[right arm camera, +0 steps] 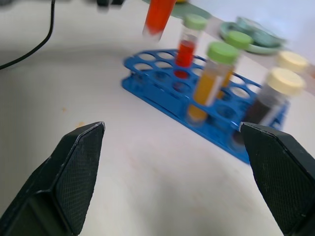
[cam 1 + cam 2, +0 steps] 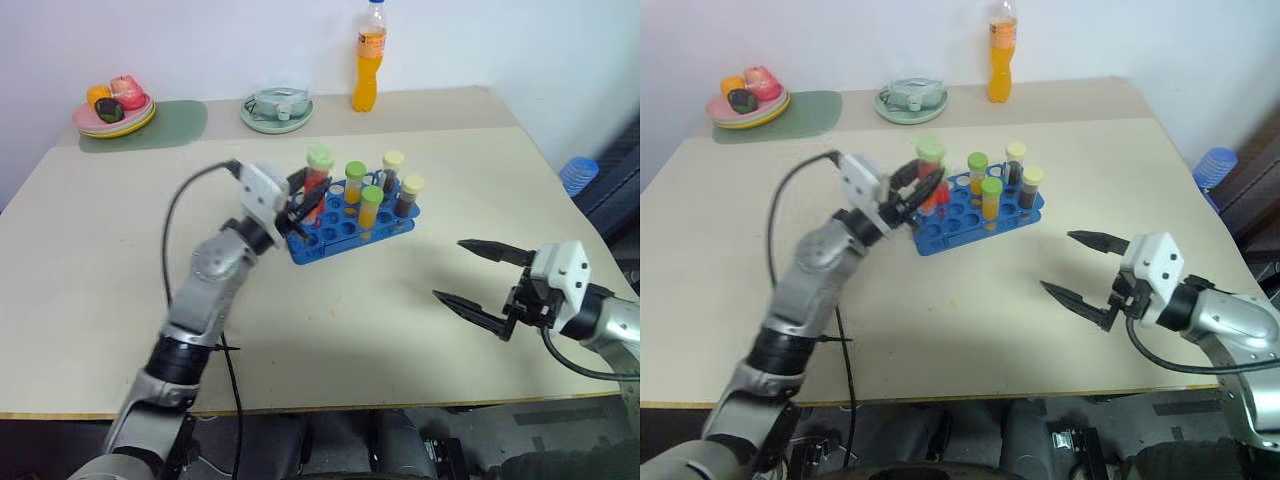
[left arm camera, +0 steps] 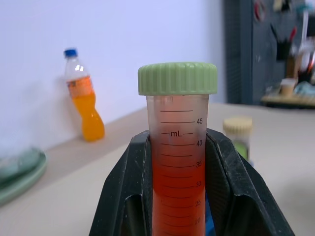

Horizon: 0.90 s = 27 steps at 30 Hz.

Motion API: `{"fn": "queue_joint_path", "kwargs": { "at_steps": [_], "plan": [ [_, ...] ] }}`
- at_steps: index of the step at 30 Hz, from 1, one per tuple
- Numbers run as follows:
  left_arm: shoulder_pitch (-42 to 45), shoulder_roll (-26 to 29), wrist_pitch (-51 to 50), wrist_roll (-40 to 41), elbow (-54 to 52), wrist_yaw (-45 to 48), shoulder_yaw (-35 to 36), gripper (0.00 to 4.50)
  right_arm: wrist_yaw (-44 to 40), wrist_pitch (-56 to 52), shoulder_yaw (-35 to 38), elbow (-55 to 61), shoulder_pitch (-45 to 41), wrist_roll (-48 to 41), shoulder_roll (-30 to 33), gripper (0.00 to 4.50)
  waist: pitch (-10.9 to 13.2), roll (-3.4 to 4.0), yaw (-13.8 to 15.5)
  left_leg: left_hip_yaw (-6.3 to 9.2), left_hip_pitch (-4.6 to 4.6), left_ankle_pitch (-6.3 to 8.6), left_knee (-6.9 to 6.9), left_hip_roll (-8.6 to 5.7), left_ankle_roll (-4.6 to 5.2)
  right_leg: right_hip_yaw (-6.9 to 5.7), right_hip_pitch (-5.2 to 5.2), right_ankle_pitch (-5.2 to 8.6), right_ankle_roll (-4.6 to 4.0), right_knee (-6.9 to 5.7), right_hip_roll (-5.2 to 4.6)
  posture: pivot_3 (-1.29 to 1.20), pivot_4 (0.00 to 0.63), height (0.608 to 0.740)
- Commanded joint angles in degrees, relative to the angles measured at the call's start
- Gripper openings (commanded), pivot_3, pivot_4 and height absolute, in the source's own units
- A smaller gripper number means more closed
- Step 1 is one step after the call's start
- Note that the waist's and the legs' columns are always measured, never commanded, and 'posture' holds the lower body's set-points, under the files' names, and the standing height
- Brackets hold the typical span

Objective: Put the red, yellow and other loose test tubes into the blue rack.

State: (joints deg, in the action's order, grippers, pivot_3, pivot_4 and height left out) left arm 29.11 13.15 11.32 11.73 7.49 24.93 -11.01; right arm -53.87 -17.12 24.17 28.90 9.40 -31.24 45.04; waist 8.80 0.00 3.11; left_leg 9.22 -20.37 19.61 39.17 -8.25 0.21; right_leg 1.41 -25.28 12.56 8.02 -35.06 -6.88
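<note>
My left gripper (image 2: pixel 303 206) is shut on a loose test tube (image 3: pixel 177 162) of red liquid with a green cap (image 2: pixel 319 158). It holds the tube about upright over the left end of the blue rack (image 2: pixel 320 242). The rack stands mid-table with several tubes in its holes: a red one (image 1: pixel 186 49), yellow-orange ones with green caps (image 2: pixel 370 208) and dark brown ones with cream caps (image 2: pixel 408 194). My right gripper (image 2: pixel 448 268) hovers open over the table to the right of the rack and nearer to me, with nothing between its fingers (image 1: pixel 74 167).
Along the back edge stand an orange drink bottle (image 2: pixel 369 60), a pale green dish (image 2: pixel 277 108) and a plate of fruit (image 2: pixel 113 110) on a green mat. A ribbed blue cup (image 2: pixel 578 173) sits beyond the table's right edge. A black cable (image 2: pixel 175 215) loops from my left arm.
</note>
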Motion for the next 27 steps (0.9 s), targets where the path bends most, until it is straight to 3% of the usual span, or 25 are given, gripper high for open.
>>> {"fn": "queue_joint_path", "kwargs": {
  "at_steps": [1,6,27],
  "plan": [
    [2.82,-3.31,13.72,-3.95,8.96,0.13,0.74,0.83,0.48,-0.46,5.09,3.32,2.36,-1.48,0.79,4.50,0.00,-0.01,0.23,0.00,0.00,0.00,0.00,0.00,0.00,0.00,0.00,0.00,0.00,0.00,0.00,0.00,0.150,0.740],
    [4.10,-6.82,18.42,-4.04,16.70,1.94,1.21,0.83,0.73,-0.80,7.07,5.33,5.06,-1.85,0.46,4.50,0.00,0.00,0.55,-0.03,0.01,0.01,0.02,0.00,0.03,0.00,0.00,-0.01,0.02,-0.02,0.00,0.00,0.150,0.740],
    [0.71,-9.09,14.56,-2.67,18.29,8.80,1.44,0.83,6.12,-4.44,7.87,11.60,7.98,-4.61,-0.31,4.50,0.00,-0.01,0.55,0.00,0.04,0.01,0.04,0.00,0.03,0.00,0.03,-0.01,0.03,-0.05,0.01,0.00,0.150,0.740]
  ]
}}
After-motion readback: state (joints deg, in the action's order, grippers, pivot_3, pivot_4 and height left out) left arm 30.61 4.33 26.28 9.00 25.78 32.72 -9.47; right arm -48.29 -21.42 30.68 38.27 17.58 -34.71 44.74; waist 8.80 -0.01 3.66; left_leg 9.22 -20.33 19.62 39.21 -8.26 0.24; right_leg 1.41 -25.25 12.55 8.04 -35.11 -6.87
